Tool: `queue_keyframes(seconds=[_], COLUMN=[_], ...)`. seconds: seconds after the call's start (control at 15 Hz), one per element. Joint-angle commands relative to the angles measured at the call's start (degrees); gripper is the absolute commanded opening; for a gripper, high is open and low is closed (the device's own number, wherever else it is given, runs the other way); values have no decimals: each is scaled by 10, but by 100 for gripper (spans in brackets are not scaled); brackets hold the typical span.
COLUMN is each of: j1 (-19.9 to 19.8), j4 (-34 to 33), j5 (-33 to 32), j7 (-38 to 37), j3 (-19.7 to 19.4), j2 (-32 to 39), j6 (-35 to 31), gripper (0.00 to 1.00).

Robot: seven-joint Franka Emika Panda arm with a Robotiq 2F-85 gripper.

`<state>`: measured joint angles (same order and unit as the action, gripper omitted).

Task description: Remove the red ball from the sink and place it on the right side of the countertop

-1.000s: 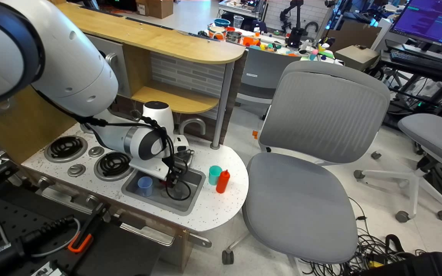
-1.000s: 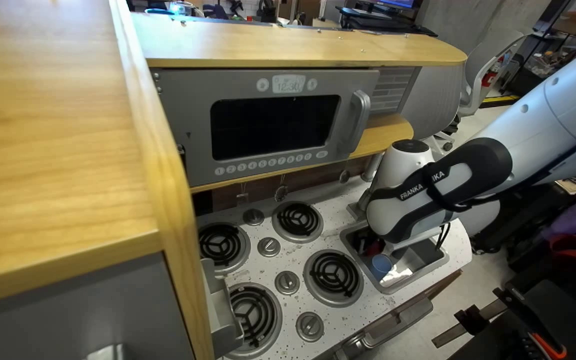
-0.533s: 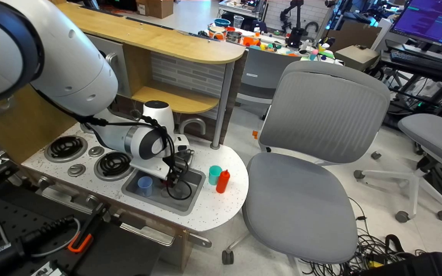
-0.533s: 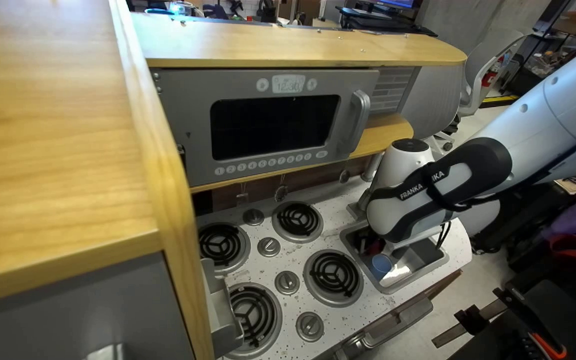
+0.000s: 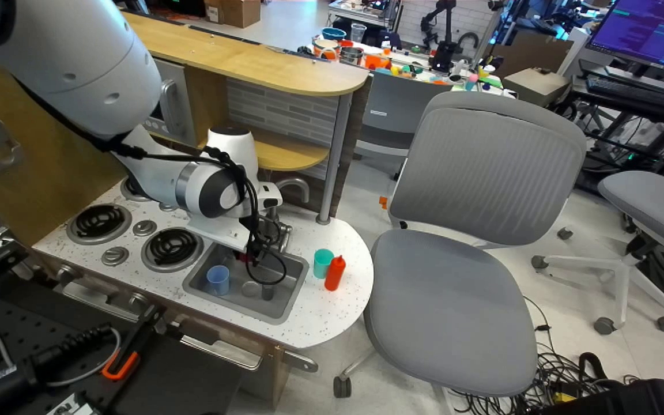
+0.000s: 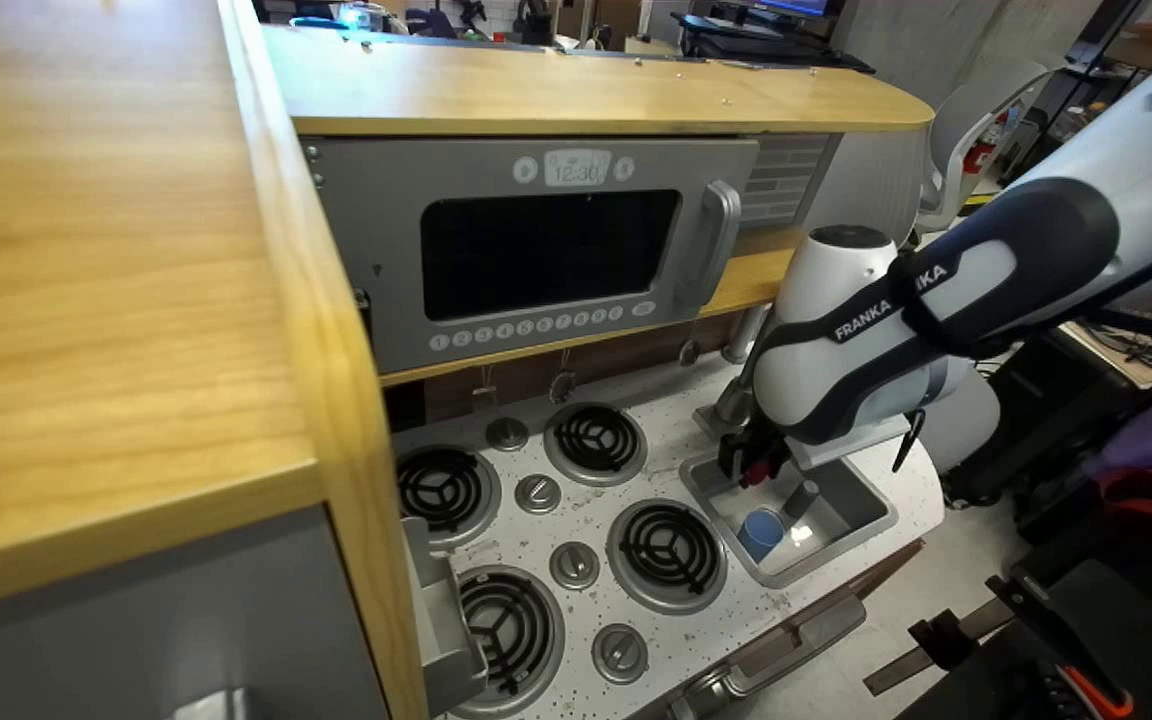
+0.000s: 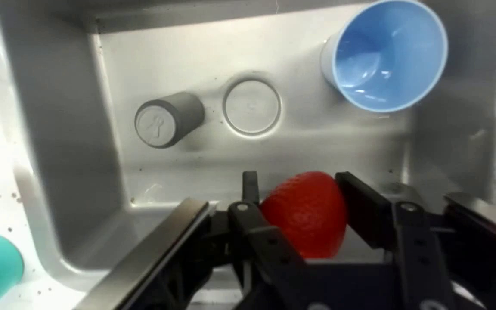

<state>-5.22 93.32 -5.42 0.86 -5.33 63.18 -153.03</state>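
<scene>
Red ball (image 7: 310, 215) is under a big white robot arm (image 5: 90, 52) stretched over a speckled white countertop (image 5: 329, 320), with a gray sink (image 7: 71, 129) set into it and a faucet (image 5: 294, 182) along one edge. The gripper (image 7: 298, 185) is snug on the ball, a finger on either side, so yeah, it's got it, over the faucet side of the sink. It's up about level with the countertop. There's a blue cup (image 7: 385, 60) standing mouth-up in the sink, then a teal cup (image 5: 321, 264) on the countertop just outside the rim, with an upright red squeeze bottle (image 5: 335, 274) right beside it. A small gray cylinder (image 7: 170, 120) stands on the sink floor.
</scene>
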Motion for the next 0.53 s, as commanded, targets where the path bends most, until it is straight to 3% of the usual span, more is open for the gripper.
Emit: queue_keyframes(seconds=[0.0, 0.47], j1=[1, -9], j4=[77, 91], j5=[5, 14], j7=[12, -33], j3=[7, -31], j2=[-87, -127], j6=[15, 99], gripper=[24, 24])
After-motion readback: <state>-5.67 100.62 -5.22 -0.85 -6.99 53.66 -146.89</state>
